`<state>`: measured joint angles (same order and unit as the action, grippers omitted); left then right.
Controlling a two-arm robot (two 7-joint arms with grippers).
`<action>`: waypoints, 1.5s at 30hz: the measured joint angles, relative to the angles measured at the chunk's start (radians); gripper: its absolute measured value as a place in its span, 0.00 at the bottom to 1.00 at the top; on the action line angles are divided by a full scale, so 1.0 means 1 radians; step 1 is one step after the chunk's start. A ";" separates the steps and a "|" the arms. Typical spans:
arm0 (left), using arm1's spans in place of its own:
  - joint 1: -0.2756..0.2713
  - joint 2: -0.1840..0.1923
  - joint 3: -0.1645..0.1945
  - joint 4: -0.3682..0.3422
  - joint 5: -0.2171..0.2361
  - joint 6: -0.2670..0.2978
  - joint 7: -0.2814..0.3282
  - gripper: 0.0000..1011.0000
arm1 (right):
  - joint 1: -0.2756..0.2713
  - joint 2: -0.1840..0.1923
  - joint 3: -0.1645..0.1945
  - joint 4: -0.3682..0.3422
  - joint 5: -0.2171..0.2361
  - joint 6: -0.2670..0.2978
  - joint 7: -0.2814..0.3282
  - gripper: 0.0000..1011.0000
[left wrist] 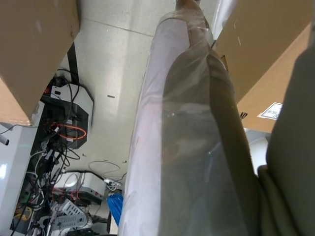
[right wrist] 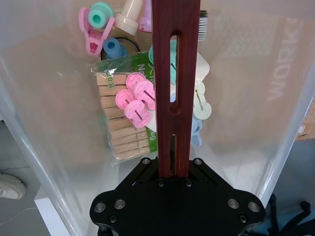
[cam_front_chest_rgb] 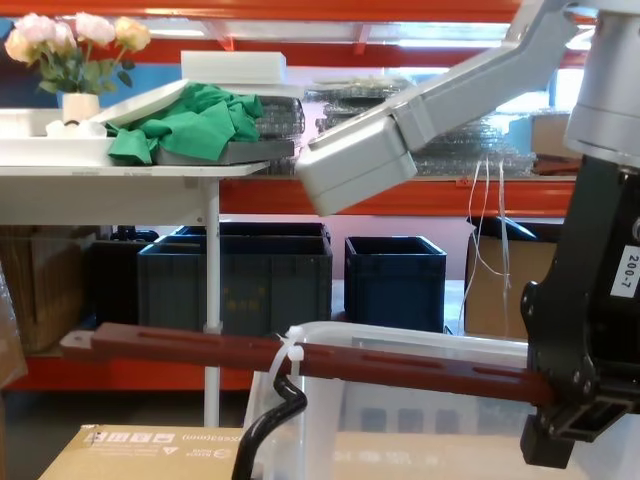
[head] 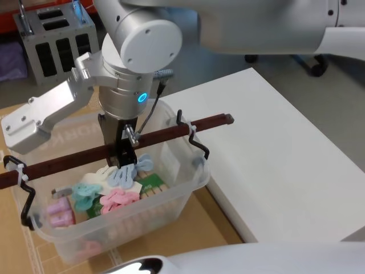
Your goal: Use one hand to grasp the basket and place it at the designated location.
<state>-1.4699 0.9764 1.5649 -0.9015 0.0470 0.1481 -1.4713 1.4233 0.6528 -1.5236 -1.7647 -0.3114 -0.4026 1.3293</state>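
Observation:
The basket (head: 188, 171) is a translucent whitish tub holding plastic clips and a pack of wooden pegs (right wrist: 120, 123). It sits over a cardboard box (head: 214, 225). A dark red bar (head: 68, 161) spans it, zip-tied to black wire handle ends (head: 197, 145). My right gripper (head: 125, 149) comes down from above and is shut on the middle of this bar. In the right wrist view the gripper (right wrist: 173, 167) clamps the slotted bar (right wrist: 174, 59) directly above the clips. In the chest view the gripper (cam_front_chest_rgb: 555, 400) holds the bar (cam_front_chest_rgb: 300, 352) just above the basket rim (cam_front_chest_rgb: 420, 335).
A white table (head: 285, 148) lies to the right of the basket. A grey metal box (head: 57, 40) stands at the back left. In the chest view, dark blue crates (cam_front_chest_rgb: 235, 280) sit under a white shelf table (cam_front_chest_rgb: 130, 165) behind. Cardboard boxes (left wrist: 39, 49) appear in the left wrist view.

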 joint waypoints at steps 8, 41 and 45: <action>0.000 0.000 0.000 0.000 0.000 0.000 0.000 0.00 | -0.018 0.002 0.014 -0.009 -0.011 0.000 -0.004 0.00; 0.000 0.000 0.000 0.000 0.000 0.000 0.000 0.00 | -0.038 -0.165 -0.082 0.045 -0.090 0.112 0.079 0.00; 0.000 0.000 0.000 0.000 0.000 0.000 0.000 0.00 | -0.037 -0.176 -0.094 0.053 -0.094 0.120 0.082 0.00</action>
<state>-1.4699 0.9764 1.5649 -0.9014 0.0471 0.1481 -1.4713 1.3861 0.4764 -1.6177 -1.7115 -0.4052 -0.2821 1.4113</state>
